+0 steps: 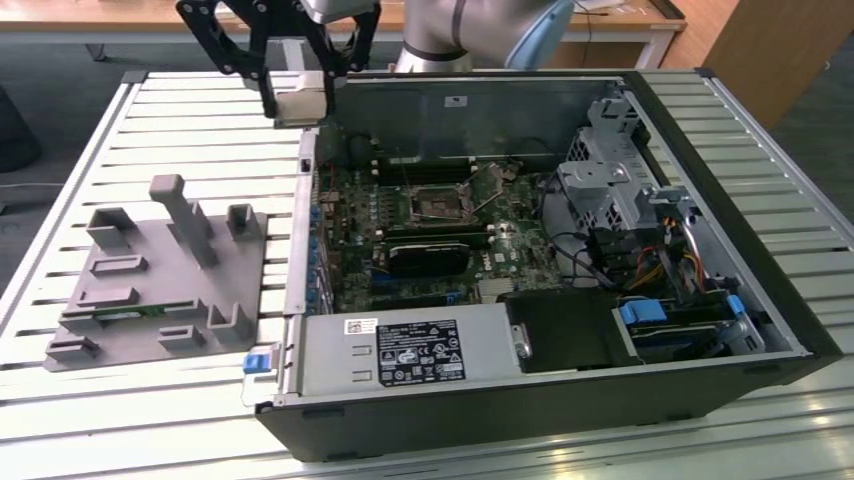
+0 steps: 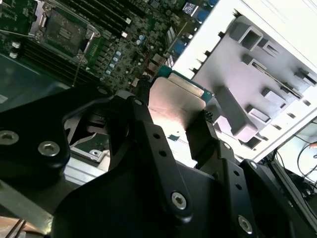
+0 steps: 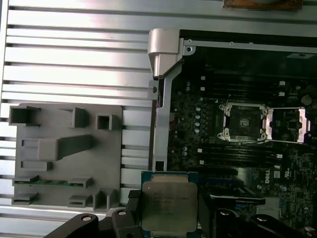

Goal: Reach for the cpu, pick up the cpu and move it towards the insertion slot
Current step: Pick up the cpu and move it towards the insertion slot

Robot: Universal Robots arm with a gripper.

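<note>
The cpu point(image 1: 299, 97), a flat square chip with a silvery top, hangs in the air above the slatted table just outside the computer case's far corner on the exterior view's left. My gripper point(image 1: 302, 92) is shut on it, one black finger on each side. Both wrist views show the cpu point(image 3: 168, 204) point(image 2: 174, 105) held between the fingers point(image 2: 143, 106). The insertion slot point(image 1: 438, 203) point(image 3: 243, 121) point(image 2: 64, 32) is the square dark socket with a silvery frame on the motherboard inside the case, its cover flipped open. It lies apart from the chip.
The open black computer case point(image 1: 747, 250) holds a power supply point(image 1: 400, 352), a drive cage point(image 1: 607, 185) and cables. A grey parts fixture point(image 1: 160, 280) with a green circuit strip point(image 3: 49, 182) lies on the slatted table point(image 1: 200, 110) beside the case.
</note>
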